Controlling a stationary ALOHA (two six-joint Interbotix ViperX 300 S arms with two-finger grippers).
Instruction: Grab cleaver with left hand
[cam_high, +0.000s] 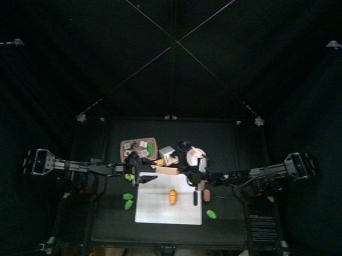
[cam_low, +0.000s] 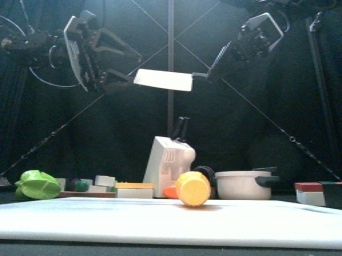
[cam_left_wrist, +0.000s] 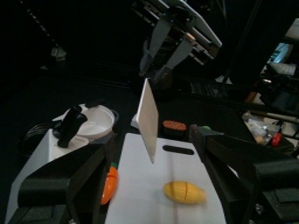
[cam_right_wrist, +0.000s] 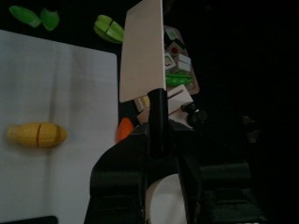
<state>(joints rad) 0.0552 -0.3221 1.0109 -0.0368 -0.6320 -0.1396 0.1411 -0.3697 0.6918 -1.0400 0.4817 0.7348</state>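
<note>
Both arms are matte black, built of slim links with blocky joint housings. Looped black cables trail along the left arm (cam_low: 74, 45) and the right arm (cam_low: 254, 35). The left end effector (cam_left_wrist: 152, 188) has two broad, flat black jaws; the right end effector (cam_right_wrist: 149, 131) has the same broad, flat black ones.

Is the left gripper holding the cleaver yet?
No: the right gripper holds the cleaver by its handle, and the left gripper is open and empty.

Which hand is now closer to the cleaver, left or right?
Right. The right hand is shut on the cleaver by its handle, while the left hand stands open facing it, apart from the blade.
</note>
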